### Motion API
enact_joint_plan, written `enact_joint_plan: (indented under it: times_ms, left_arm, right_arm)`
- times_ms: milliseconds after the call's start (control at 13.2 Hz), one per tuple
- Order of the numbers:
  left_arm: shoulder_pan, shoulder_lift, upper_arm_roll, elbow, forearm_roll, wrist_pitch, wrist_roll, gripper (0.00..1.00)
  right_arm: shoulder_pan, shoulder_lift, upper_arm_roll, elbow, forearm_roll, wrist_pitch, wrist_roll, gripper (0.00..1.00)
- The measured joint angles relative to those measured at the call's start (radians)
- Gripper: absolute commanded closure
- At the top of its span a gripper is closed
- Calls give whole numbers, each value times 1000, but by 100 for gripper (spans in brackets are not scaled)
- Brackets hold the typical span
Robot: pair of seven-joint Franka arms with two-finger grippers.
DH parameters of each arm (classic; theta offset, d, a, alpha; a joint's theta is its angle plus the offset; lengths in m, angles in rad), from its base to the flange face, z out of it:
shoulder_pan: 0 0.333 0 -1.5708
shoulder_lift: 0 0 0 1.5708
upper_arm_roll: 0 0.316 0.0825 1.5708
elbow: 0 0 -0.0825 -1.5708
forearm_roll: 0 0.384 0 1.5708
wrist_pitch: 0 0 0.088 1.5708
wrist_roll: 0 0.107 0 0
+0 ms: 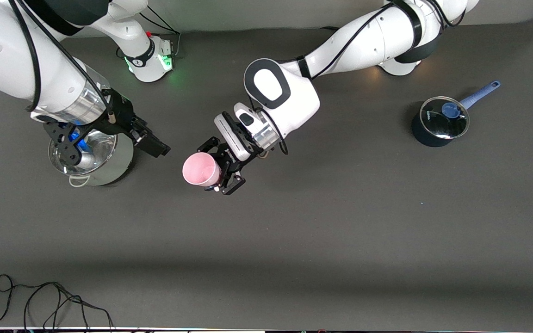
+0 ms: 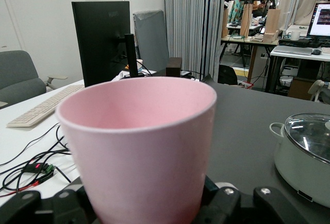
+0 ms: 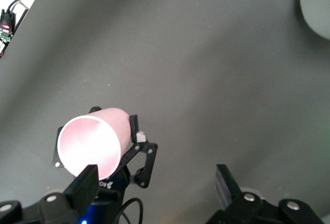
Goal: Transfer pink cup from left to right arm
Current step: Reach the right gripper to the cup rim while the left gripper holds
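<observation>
The pink cup [image 1: 201, 169] is a small, pale-pink tumbler. My left gripper [image 1: 216, 170] is shut on its lower part and holds it upright, above the middle of the table. The cup's mouth faces up. In the left wrist view the cup [image 2: 144, 141] fills the middle, with my left gripper [image 2: 145, 209] clamped on both sides of it. My right gripper [image 1: 148, 134] is open and empty over the steel pot, apart from the cup. In the right wrist view the right gripper [image 3: 154, 185] is spread wide and the cup [image 3: 95, 141] shows past one finger.
A steel pot with a lid [image 1: 95, 162] stands toward the right arm's end and also shows in the left wrist view [image 2: 304, 157]. A dark-blue saucepan with a glass lid [image 1: 438, 124] stands toward the left arm's end. Loose black cables [image 1: 40, 300] lie at the table edge nearest the front camera.
</observation>
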State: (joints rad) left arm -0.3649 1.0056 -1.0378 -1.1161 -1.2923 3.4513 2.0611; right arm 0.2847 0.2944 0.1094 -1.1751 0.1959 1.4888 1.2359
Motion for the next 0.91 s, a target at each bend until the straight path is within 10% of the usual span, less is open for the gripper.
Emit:
enact_joint_plan:
  times_ms: [910]
  left_arm:
    - [-18, 0, 12, 19, 0, 0, -1, 100]
  right_arm:
    - [47, 58, 3, 7, 6, 102, 68, 1]
